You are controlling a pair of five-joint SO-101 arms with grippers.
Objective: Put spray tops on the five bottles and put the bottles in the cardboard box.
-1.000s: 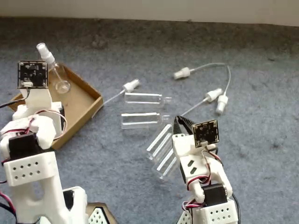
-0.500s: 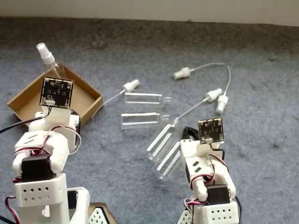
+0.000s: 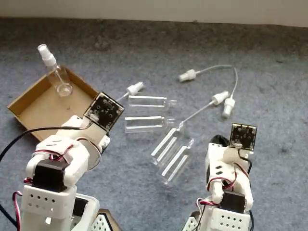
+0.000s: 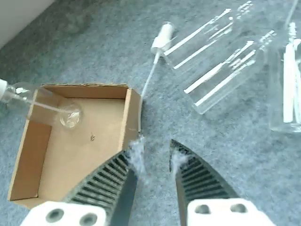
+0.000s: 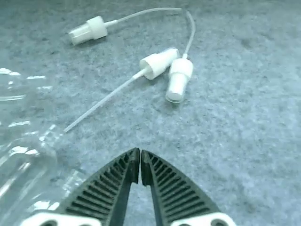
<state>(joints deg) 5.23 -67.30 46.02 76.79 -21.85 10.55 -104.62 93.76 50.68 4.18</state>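
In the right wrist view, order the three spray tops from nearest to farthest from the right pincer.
1. Stubby spray top, straight ahead.
2. Spray top with straight tube, beside the first.
3. Lone spray top, apart, farthest.

Glossy clear plastic bottles (image 3: pixel 147 101); white plastic spray tops (image 3: pixel 188 75); matt cardboard box (image 3: pixel 33 108); rough carpet (image 3: pixel 269 57).

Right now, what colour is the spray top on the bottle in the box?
White. The spray top shows best in the high view.
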